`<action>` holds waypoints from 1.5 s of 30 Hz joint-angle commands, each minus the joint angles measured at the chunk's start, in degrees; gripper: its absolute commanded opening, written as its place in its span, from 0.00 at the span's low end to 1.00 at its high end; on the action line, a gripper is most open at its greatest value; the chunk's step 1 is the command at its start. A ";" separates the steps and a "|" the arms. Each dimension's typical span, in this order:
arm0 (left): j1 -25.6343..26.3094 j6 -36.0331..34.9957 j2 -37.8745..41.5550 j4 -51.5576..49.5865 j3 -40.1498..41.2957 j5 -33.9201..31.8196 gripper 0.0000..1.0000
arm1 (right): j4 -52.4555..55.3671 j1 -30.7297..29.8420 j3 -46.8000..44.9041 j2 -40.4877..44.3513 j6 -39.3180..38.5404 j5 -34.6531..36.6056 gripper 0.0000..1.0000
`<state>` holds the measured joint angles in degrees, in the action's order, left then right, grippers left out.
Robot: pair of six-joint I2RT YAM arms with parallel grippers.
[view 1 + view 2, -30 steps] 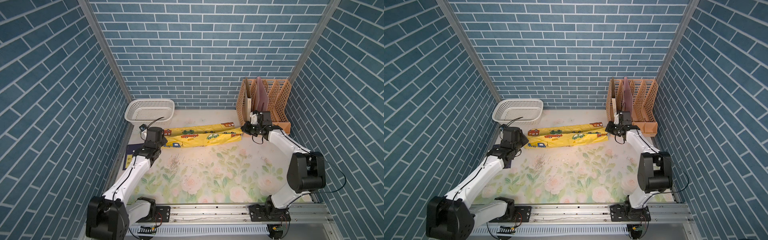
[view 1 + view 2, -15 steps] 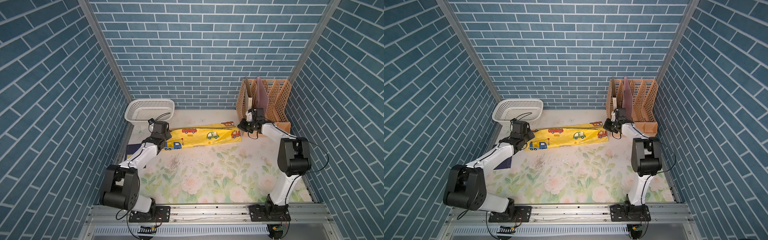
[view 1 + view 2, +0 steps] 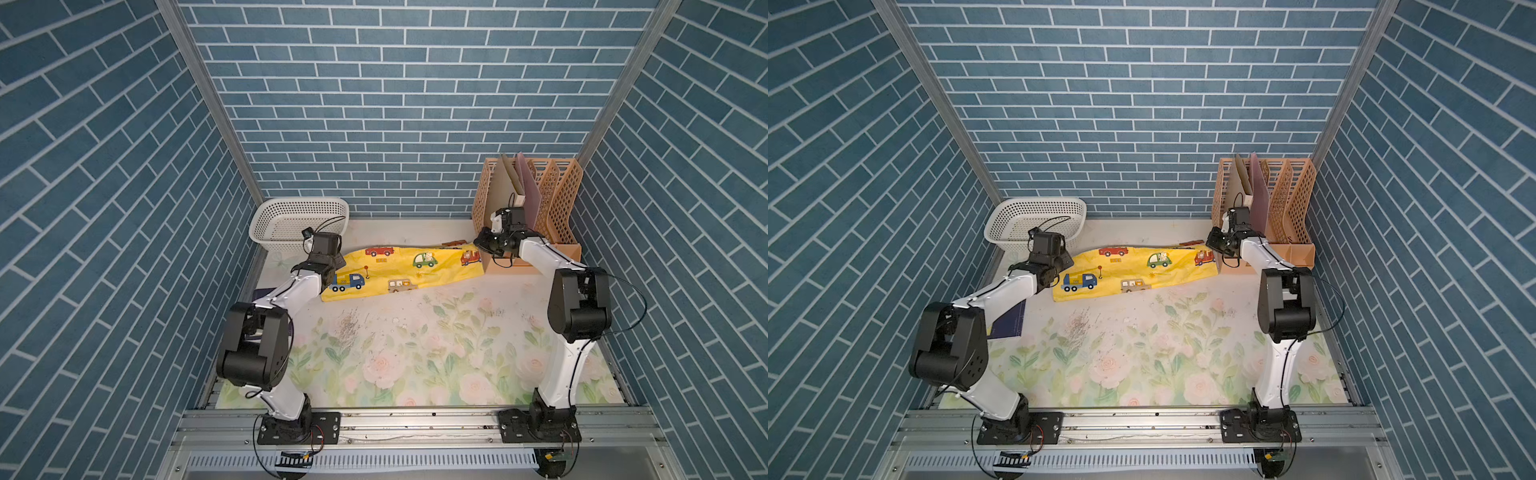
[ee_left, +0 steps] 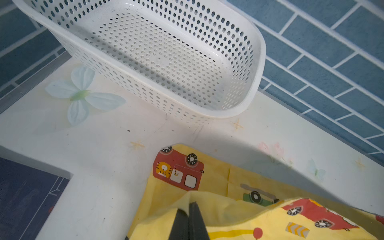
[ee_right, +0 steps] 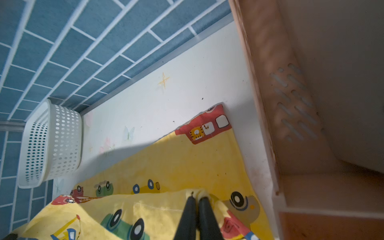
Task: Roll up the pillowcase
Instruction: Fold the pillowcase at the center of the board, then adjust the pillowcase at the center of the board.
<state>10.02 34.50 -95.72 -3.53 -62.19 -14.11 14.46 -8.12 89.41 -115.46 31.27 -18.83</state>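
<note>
- Left gripper [image 4: 189, 204]: its two black fingers are pressed together on a lifted edge of the cloth. The edge is folded over the flat part under it.
- Right gripper [image 5: 197, 196]: its black fingers are nearly together, with a small pinch of the same cloth caught at the tips.
- Big table [image 3: 415, 345] with a pale cover printed with pink flowers and green leaves: everything sits on its far half, close to the blue brick wall.
- Thin bright yellow pillowcase [image 3: 407, 268] [image 3: 1142, 270] with cartoon cars and trucks: it lies as a long strip across the far part of the table. One end is at the left gripper and the other end is at the right gripper. In both top views a blue truck, a green car and red trucks show on top.
- Tall orange plastic file rack [image 3: 557, 199] [image 3: 1291, 195]: it stands upright in the far right corner, just beside the right end of the pillowcase. It has a few flat sheets in it.
- White plastic basket [image 3: 278, 226] full of small holes: it sits in the far left corner, near the left end of the pillowcase but not touching it.
- Flat dark blue book [image 3: 1009, 324]: it lies at the left edge of the table, partly hidden under the left arm.
</note>
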 commanded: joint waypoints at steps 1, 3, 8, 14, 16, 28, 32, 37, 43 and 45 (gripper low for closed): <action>-0.36 -1.19 -2.28 0.17 -2.26 -1.42 0.12 | -0.67 0.21 1.65 -0.39 2.26 1.25 0.18; -0.35 -1.03 -2.70 0.14 -2.61 -1.45 0.36 | -0.84 0.17 2.00 -0.08 2.42 0.78 0.30; -0.22 -0.25 3.15 -0.50 -0.94 -3.00 0.86 | -0.90 0.03 0.96 3.57 2.09 -0.30 0.44; 2.57 -1.15 16.94 -1.62 5.89 -9.00 0.68 | -3.28 -6.20 -7.78 16.24 -4.53 5.08 0.46; 6.36 -3.44 18.36 1.75 9.59 -9.09 0.44 | -3.73 -11.45 -11.39 18.14 -7.31 10.77 0.25; 6.75 -4.38 -7.41 -4.09 -2.12 -8.81 0.00 | 7.11 -19.30 2.43 -3.47 -10.85 30.63 0.00; 4.41 -3.05 -13.37 -6.12 -3.56 -7.55 0.00 | 10.85 -19.30 10.30 -10.79 -10.72 30.07 0.00; 4.30 -2.62 -16.27 -5.24 -2.94 -5.88 0.00 | 13.39 -19.23 17.93 -19.25 -10.88 29.69 0.00; 4.78 -1.09 -16.98 -4.79 1.69 -4.37 0.00 | 17.25 -19.21 26.73 -27.73 -10.79 28.49 0.00; 5.43 -0.29 -14.84 -3.80 4.56 -2.79 0.00 | 19.64 -19.06 31.22 -31.26 -10.94 27.59 0.00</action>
<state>14.61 32.58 -111.04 -3.90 -62.17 -20.05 27.92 -27.20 116.95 -141.21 21.98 9.54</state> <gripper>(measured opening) 0.050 0.046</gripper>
